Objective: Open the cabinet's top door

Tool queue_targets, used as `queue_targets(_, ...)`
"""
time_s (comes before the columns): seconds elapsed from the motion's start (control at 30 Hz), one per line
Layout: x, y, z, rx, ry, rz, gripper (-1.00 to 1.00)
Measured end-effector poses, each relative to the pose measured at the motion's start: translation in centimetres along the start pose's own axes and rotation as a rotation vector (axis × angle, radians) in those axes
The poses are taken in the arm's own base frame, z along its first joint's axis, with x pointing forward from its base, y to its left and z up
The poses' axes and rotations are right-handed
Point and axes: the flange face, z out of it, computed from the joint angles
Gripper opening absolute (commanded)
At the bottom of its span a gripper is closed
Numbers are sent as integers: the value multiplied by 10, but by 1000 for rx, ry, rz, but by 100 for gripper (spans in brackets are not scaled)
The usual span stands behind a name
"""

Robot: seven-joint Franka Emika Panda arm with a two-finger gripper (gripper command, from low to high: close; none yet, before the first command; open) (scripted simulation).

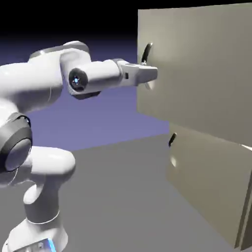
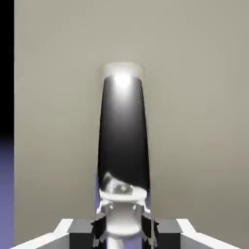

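The pincer (image 1: 149,78) is clenched on the dark handle (image 1: 146,53) of the top door (image 1: 197,69), in the upper right of the frame. The door stands swung out from the cabinet (image 1: 211,192). The thin bar may slip out if the pull goes crooked.

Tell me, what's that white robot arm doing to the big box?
The arm's gripper is shut on the dark handle of the top door of the beige cabinet. That door already stands swung out from the cabinet's front, so it is partly open. The lower panel, with its shorter handle, is untouched.
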Motion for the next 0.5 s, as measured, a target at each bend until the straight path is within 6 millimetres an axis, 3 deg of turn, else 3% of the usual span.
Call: queue_targets(0.5,26,26,-77,140,-140,0,-100)
